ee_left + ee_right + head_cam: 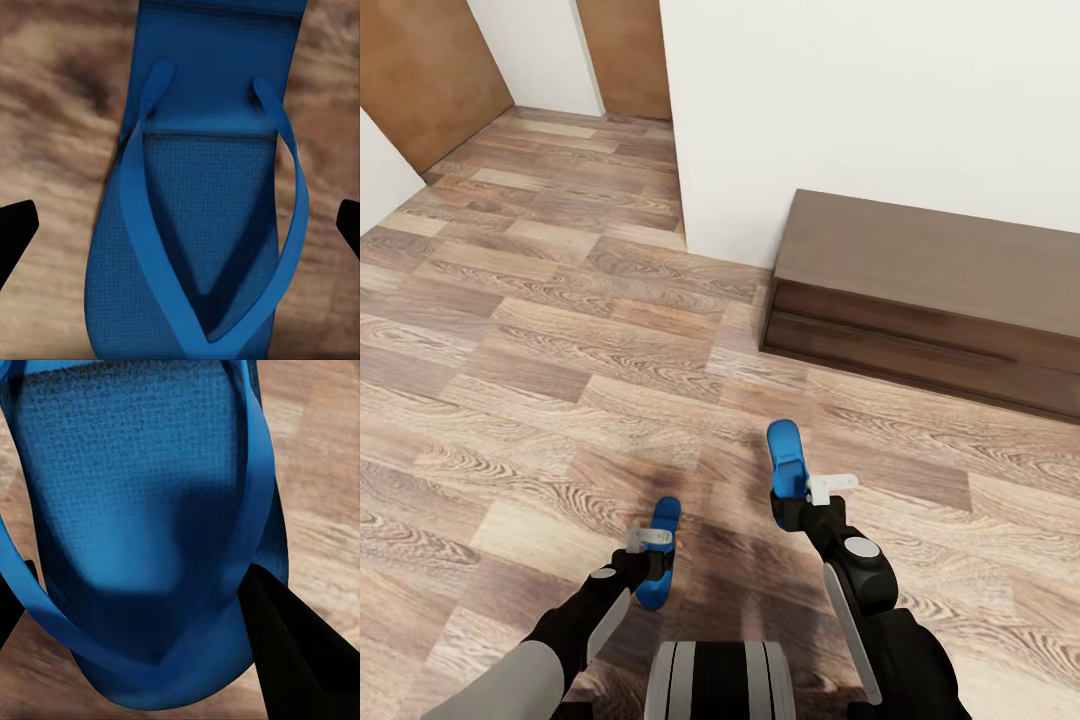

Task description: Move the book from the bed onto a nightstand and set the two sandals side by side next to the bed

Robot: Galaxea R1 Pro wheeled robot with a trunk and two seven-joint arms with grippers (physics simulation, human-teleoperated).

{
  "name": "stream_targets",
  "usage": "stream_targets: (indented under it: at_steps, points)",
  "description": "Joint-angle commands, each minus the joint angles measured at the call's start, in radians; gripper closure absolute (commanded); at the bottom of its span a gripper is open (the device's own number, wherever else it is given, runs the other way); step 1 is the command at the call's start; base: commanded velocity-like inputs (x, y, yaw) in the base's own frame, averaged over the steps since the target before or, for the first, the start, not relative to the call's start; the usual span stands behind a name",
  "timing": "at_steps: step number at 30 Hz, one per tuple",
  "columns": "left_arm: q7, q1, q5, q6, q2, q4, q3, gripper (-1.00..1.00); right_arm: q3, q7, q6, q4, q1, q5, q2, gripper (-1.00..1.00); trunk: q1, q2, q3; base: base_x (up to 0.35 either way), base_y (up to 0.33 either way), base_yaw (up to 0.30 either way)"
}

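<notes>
One blue sandal lies on the floor under the open left gripper, the other sandal is clamped in the right gripper, above the plank floor. Both should be kept level while carried to the bed.

Home interior, wood-plank floor, white walls, tan doors

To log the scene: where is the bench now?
In the head view the long dark-brown bench stands on the right, against the white wall, beyond both grippers.
</notes>
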Motion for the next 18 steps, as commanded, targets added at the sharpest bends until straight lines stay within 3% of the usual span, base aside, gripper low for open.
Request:
stream_targets:
  at_steps: [1,8,13,18]
  points:
    - [0.004,0.0,0.009,0.004,0.001,-0.002,-0.006,-1.0,0.001,-0.007,0.006,-0.001,-0.001,0.001,0.0,1.0,0.0,0.0,-0.001,0.0,0.0,0.0]
    - [0.004,0.0,0.009,0.003,-0.001,-0.003,-0.005,-1.0,0.001,-0.007,0.005,-0.002,0.0,0.001,0.0,1.0,0.0,0.0,-0.001,0.0,0.0,0.0]
    - [0.004,0.0,0.009,0.003,-0.002,-0.003,-0.005,-1.0,0.001,-0.007,0.005,-0.003,0.0,0.001,-0.001,1.0,0.002,-0.001,-0.02,0.0,0.0,0.0]
    - [0.004,0.0,0.009,0.002,-0.003,-0.003,-0.005,-1.0,0.001,-0.007,0.005,-0.003,0.0,0.001,-0.001,1.0,0.002,-0.001,-0.02,0.0,0.0,0.0]
